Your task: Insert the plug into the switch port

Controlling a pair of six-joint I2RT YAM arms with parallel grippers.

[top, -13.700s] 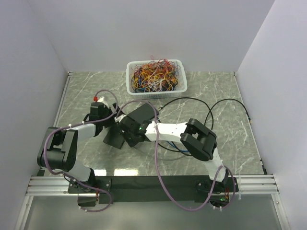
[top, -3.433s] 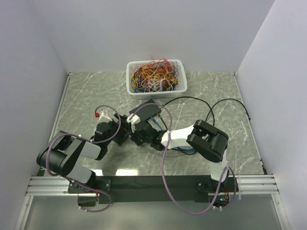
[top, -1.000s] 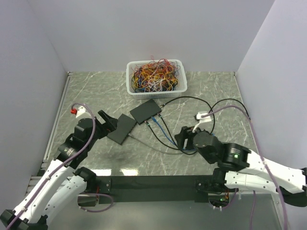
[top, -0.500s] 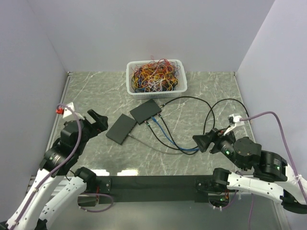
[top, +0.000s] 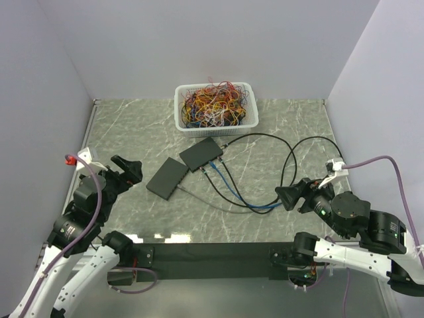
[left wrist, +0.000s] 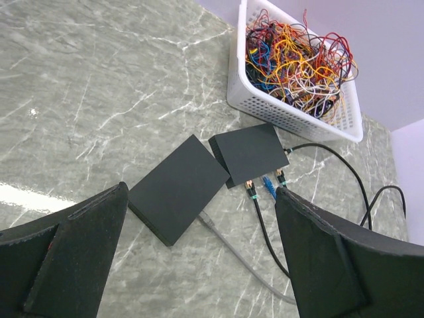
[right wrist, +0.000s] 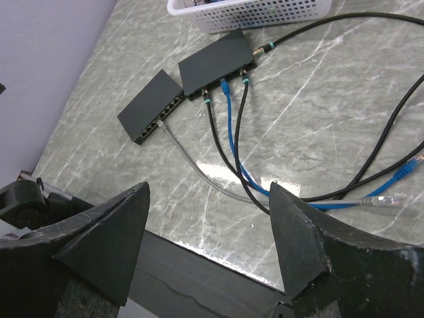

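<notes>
Plug (right wrist: 161,124) seems light, stiff and small, its cable (right wrist: 189,165) floppy; pinch its body. Left gripper (left wrist: 200,192) and right gripper (right wrist: 209,189) gape, empty.

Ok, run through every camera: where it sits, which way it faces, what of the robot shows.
Top external: above and behind the bases, looking down on table, basket, near switch, far switch; both arms, left gripper, right gripper show.
Left wrist: on the left arm, facing forward-down at both switches and basket; own open fingers frame the bottom.
Right wrist: on the right arm, facing left-down at switches, blue cable; own open fingers below.
Shared: both wrist views hold both switches.
</notes>
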